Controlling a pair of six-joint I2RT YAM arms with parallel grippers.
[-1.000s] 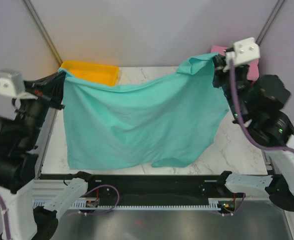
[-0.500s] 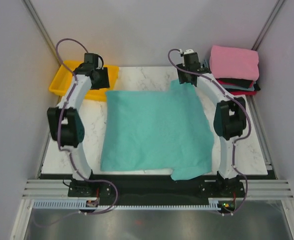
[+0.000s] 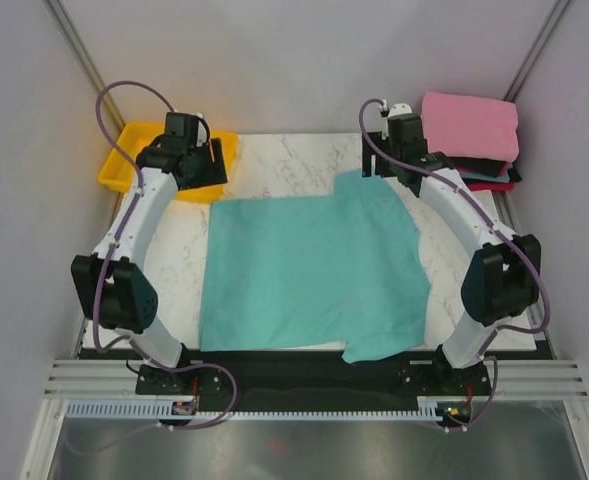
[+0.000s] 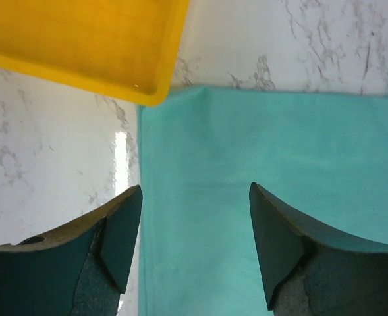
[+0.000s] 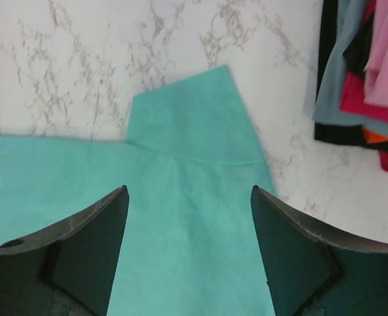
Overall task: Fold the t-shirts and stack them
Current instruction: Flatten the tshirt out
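A teal t-shirt (image 3: 309,270) lies spread flat on the marble table, one sleeve poking out at its far right corner (image 5: 190,118) and another hanging over the near edge (image 3: 379,345). My left gripper (image 4: 195,197) hovers open above the shirt's far left corner (image 4: 161,108), nothing between its fingers. Above the far right sleeve my right gripper (image 5: 188,197) is open too and holds nothing. A stack of folded t-shirts (image 3: 474,140), pink on top with black, red, grey-blue and orange below (image 5: 358,85), sits at the far right corner.
A yellow plastic tray (image 3: 134,160) stands at the far left corner, its rim (image 4: 147,89) just beyond the shirt's corner. Bare marble (image 3: 284,165) lies between the tray and the stack. Grey walls close in the sides and back.
A second ago both grippers held the teal shirt up by its far corners. They have let go, the shirt now lies flat, and both arms have come down to hover above its far edge.
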